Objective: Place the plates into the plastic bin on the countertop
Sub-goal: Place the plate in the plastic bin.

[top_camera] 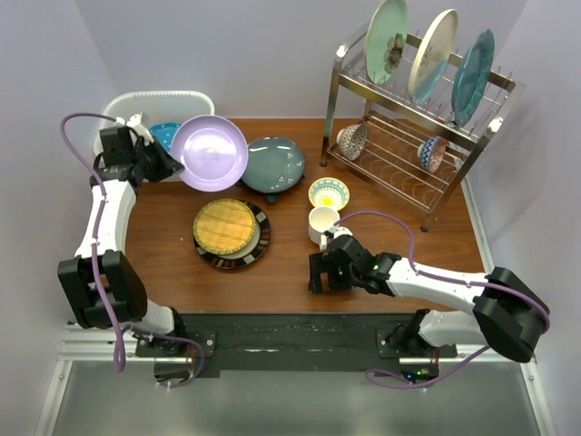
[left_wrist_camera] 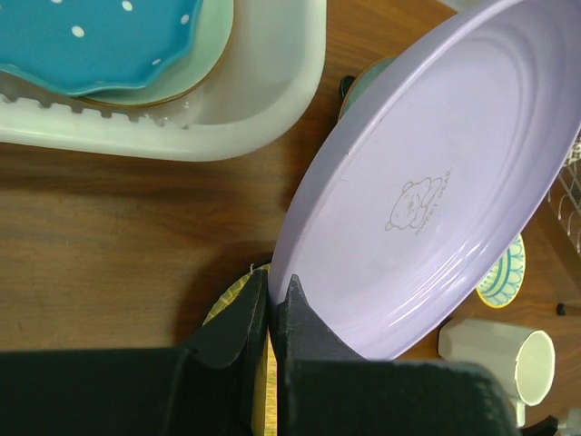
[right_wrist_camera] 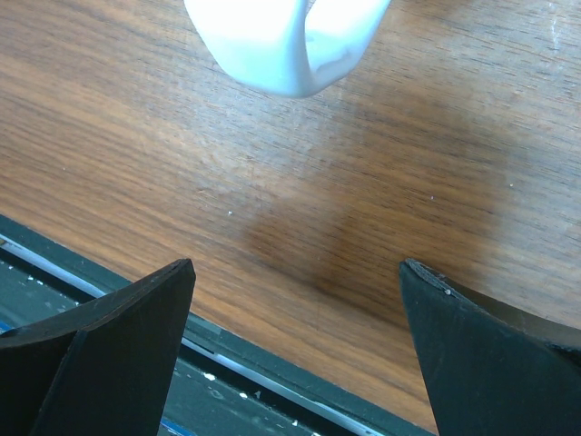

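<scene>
1. The round lilac plate [left_wrist_camera: 436,182] is pinched at its rim by the left gripper [left_wrist_camera: 270,304], tilted, just beside the bin [left_wrist_camera: 281,91].
2. A faint bear print [left_wrist_camera: 416,204] is seen on its glossy face (lettering unreadable).
3. The translucent white bin is cropped; a dotted blue plate [left_wrist_camera: 91,41] lies inside.
4. The right gripper [right_wrist_camera: 295,272] is spread wide, empty, over the wood-grain countertop [right_wrist_camera: 408,163].
</scene>
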You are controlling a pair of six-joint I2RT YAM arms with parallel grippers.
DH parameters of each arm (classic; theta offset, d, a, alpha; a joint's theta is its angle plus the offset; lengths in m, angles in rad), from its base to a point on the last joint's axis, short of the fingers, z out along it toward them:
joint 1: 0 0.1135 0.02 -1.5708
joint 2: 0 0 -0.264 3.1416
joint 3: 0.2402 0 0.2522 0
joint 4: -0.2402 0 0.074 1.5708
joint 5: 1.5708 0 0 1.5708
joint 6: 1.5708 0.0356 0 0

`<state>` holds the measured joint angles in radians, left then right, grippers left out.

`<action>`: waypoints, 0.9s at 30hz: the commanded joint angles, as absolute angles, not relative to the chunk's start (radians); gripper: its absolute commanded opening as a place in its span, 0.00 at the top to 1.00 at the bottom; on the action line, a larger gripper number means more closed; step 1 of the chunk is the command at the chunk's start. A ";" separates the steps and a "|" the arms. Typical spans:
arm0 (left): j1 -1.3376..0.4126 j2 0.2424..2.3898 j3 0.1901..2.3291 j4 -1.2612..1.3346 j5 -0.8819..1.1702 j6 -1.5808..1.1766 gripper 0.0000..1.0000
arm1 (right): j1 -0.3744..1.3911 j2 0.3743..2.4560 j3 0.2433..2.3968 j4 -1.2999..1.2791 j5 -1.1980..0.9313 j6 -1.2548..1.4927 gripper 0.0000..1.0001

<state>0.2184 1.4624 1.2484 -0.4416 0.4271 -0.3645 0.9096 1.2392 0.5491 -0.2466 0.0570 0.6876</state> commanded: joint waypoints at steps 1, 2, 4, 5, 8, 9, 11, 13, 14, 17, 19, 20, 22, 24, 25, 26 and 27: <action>0.255 1.425 1.276 -0.325 0.482 -0.442 1.00 | 0.911 1.244 0.571 -0.238 0.060 0.680 0.01; 0.267 1.424 1.272 -0.316 0.483 -0.454 1.00 | 0.911 1.243 0.569 -0.239 0.058 0.680 0.01; 0.275 1.427 1.270 -0.285 0.488 -0.480 1.00 | 0.911 1.241 0.571 -0.241 0.057 0.680 0.01; 0.276 1.427 1.273 -0.276 0.485 -0.486 1.00 | 0.911 1.241 0.571 -0.241 0.057 0.680 0.01; 0.282 1.434 1.287 -0.253 0.474 -0.509 1.00 | 0.913 1.244 0.574 -0.244 0.058 0.676 0.01; 0.282 1.440 1.292 -0.246 0.471 -0.514 1.00 | 0.911 1.243 0.574 -0.247 0.057 0.676 0.01; 0.287 1.453 1.307 -0.242 0.462 -0.526 1.00 | 0.911 1.244 0.574 -0.247 0.057 0.676 0.01; 0.290 1.460 1.324 -0.232 0.457 -0.538 1.00 | 0.913 1.243 0.574 -0.245 0.057 0.673 0.01; 0.294 1.472 1.331 -0.229 0.459 -0.541 1.00 | 0.911 1.243 0.574 -0.247 0.055 0.673 0.01; 0.302 1.497 1.368 -0.232 0.436 -0.538 1.00 | 0.911 1.244 0.575 -0.250 0.055 0.673 0.01; 0.308 1.512 1.409 -0.250 0.413 -0.528 1.00 | 0.911 1.244 0.575 -0.252 0.055 0.673 0.01; 0.316 1.529 1.426 -0.259 0.407 -0.523 1.00 | 0.911 1.243 0.575 -0.253 0.054 0.675 0.01; 0.322 1.549 1.463 -0.279 0.399 -0.523 1.00 | 0.911 1.244 0.574 -0.252 0.057 0.673 0.01; 0.333 1.565 1.468 -0.261 0.399 -0.546 1.00 | 0.911 1.253 0.572 -0.245 0.054 0.673 0.01; 0.334 1.568 1.457 -0.246 0.402 -0.555 1.00 | 0.911 1.258 0.574 -0.244 0.054 0.673 0.01; 0.339 1.574 1.454 -0.233 0.400 -0.566 1.00 | 0.913 1.262 0.580 -0.244 0.052 0.673 0.01; 0.339 1.575 1.453 -0.219 0.399 -0.574 1.00 | 0.913 1.267 0.583 -0.242 0.051 0.672 0.01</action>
